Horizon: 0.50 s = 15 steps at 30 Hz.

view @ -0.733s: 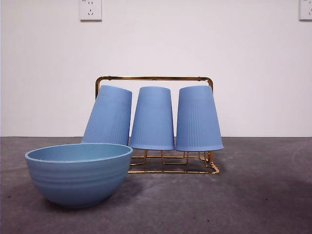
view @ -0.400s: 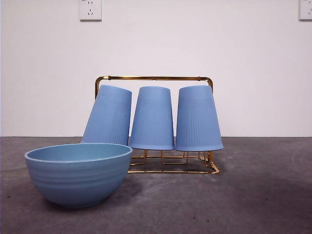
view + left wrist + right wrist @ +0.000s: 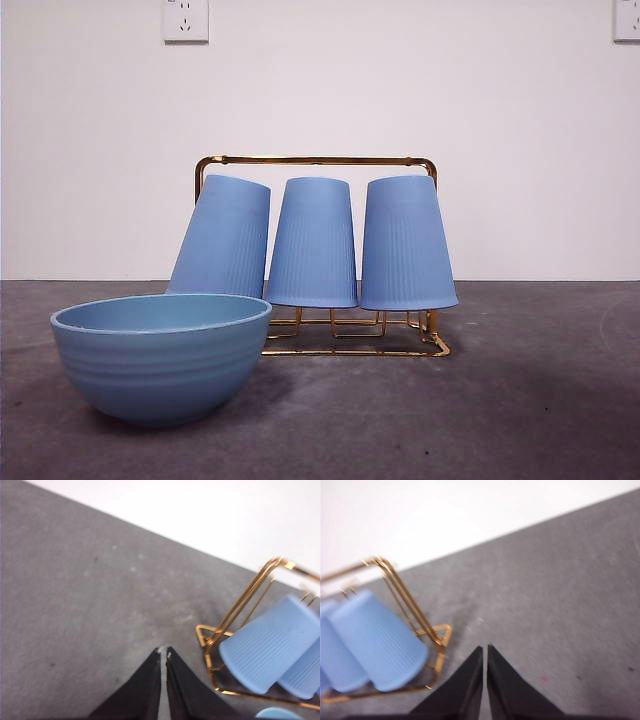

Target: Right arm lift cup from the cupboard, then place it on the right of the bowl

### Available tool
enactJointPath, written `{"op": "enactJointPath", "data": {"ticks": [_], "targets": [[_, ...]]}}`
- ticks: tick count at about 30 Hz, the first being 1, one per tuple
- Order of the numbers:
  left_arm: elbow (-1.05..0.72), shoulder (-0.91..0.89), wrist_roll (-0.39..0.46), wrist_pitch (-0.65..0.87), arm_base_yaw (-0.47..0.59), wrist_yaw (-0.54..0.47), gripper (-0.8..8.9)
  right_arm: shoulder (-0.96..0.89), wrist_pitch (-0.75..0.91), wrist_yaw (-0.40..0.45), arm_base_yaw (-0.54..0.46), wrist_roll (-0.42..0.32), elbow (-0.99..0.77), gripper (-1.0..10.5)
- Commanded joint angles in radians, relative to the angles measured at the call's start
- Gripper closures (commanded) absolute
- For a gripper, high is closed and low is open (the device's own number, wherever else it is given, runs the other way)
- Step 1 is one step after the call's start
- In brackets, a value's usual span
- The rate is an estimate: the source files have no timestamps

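**A:** Going left to right across the front view, what stood where?

**B:** The bowl sat nearest the camera at the left. Behind it was the cupboard, a gold wire rack with three blue cups upside down on its pegs: the left one tilted, the middle one upright, and at the right end the cup I judged easiest for the right arm, also upright, mouth down.

**A:** And the pincers?

**B:** Neither showed in the front view. The left gripper hung over bare table beside the rack's left end, tips pressed almost together, holding nothing. The right gripper was likewise nearly closed and empty, over the table just beside the rack's right end.

**A:** So which way did the cup lie from it?

**B:** In the right wrist view the end cup lay off to one side of the tips, apart from them. Its long axis ran up and down on the peg, so I judged the lift had to go straight up before carrying it to the bowl's right.
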Motion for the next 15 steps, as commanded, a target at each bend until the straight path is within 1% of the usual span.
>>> {"op": "enactJointPath", "data": {"ticks": [1, 6, 11, 15], "targets": [[0.062, 0.066, -0.027, 0.005, -0.013, 0.010, 7.99, 0.026, -0.015, -0.003, 0.015, 0.042, 0.058, 9.3], [0.199, 0.206, -0.016, -0.066, -0.034, 0.047, 7.99, 0.108, -0.097, -0.007, 0.034, 0.036, 0.191, 9.3], [0.340, 0.347, 0.015, -0.105, -0.063, 0.089, 7.99, 0.219, -0.172, -0.075, 0.047, 0.002, 0.320, 9.3], [0.446, 0.459, 0.016, -0.126, -0.091, 0.175, 7.99, 0.324, -0.250, -0.135, 0.056, -0.053, 0.421, 9.3]]}}
